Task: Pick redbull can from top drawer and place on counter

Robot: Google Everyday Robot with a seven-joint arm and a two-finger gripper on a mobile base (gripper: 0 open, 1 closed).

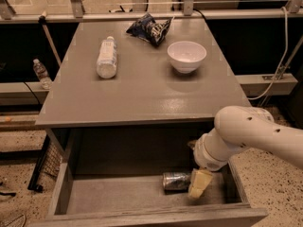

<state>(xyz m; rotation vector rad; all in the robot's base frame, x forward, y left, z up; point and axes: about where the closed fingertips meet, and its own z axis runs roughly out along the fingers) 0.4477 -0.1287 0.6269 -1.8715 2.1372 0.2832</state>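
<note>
Here, the can (pixel 176 181) lies on its side on the floor of the pulled-out drawer (pixel 60 193), right of the middle and nearer the front wall than the back. The gripper (pixel 199 187) is down inside the drawer at the can's right end, its pale tip overlapping that end, so the two look to be touching. The gripper is open, not closed on the can. The white arm (pixel 251 131) reaches in from the right, crossing over the drawer's right wall. Above, the counter (pixel 142 96) holds a plastic bottle (pixel 106 56) lying on its side at the left, a white bowl (pixel 186 56) upright at the right, and a crumpled dark snack bag (pixel 150 28) near the back edge between them.
</note>
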